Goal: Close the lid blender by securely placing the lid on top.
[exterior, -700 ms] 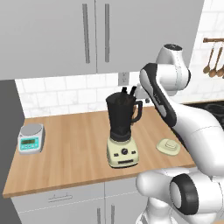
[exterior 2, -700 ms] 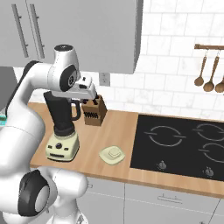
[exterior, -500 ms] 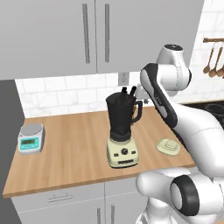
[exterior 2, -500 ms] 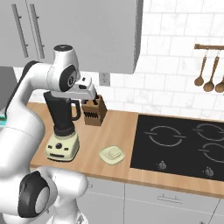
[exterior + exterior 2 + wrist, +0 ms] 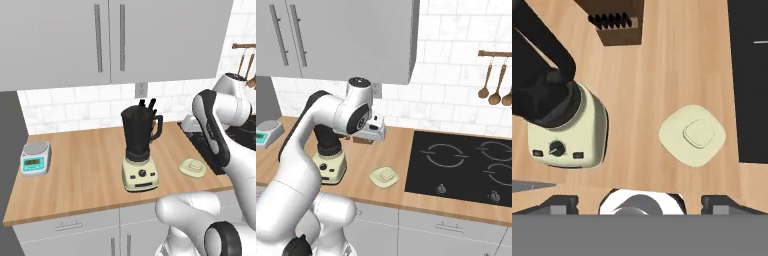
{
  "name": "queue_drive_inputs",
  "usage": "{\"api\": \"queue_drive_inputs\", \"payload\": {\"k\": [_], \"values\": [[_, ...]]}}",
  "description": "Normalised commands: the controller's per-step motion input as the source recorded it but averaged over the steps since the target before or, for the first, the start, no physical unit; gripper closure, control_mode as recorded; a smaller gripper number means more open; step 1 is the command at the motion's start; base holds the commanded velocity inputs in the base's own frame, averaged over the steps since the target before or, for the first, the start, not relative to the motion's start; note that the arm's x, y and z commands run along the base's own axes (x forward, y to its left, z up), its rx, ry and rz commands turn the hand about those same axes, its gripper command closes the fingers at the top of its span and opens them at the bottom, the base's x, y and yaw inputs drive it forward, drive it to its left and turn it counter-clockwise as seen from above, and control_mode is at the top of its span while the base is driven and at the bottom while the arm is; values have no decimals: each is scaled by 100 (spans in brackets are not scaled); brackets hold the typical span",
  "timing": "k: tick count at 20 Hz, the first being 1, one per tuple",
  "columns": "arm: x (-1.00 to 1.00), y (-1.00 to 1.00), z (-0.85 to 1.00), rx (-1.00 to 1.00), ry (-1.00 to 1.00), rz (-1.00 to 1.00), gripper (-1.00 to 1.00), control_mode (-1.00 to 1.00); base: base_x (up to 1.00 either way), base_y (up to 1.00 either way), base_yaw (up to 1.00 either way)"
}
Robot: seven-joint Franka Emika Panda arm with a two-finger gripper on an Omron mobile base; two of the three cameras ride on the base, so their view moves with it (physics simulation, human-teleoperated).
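- Hand view: we look straight down on the counter (image 5: 662,75), with the lid (image 5: 692,134) lying flat and knob up, to the right of the blender (image 5: 559,112) and apart from it, close to the dark edge of the cooktop (image 5: 752,75).
- Our gripper (image 5: 640,200) hangs high above the wood with nothing between its tips; they sit far apart at the bottom corners of this view, so we read the pincer as spread wide.
- From the left base view the blender (image 5: 140,150) stands mid-counter, jar mouth uncovered, handle turned to the right, and the lid (image 5: 192,167) rests near the front edge.
- From the right base view the hand (image 5: 368,131) sits over the strip of counter between blender (image 5: 329,155) and lid (image 5: 384,176).
- We judge the lid light, rigid and smooth, likely a bit slippery; its rim is low and slopes toward the wood, poor for pinching.
- The raised centre knob looks like our best hold: squarish, flat-sided, central, so the lid should hang level.
- A knife block (image 5: 614,20) stands behind, a scale (image 5: 35,158) far left; neither is in our way.
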Motion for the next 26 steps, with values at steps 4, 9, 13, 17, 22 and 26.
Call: {"api": "queue_drive_inputs", "payload": {"k": [4,9,13,17,22,26], "values": [[-4,-84,-40,4,0,6,-100,-100,0,0,0],[34,-31,-41,0,7,13,-100,-100,0,0,0],[25,-7,-31,0,5,11,-100,-100,0,0,0],[31,0,-36,-2,6,8,-100,-100,0,0,0],[6,0,-42,-5,3,9,-100,-100,0,0,0],[3,-2,-32,-5,0,8,-100,-100,0,0,0]]}}
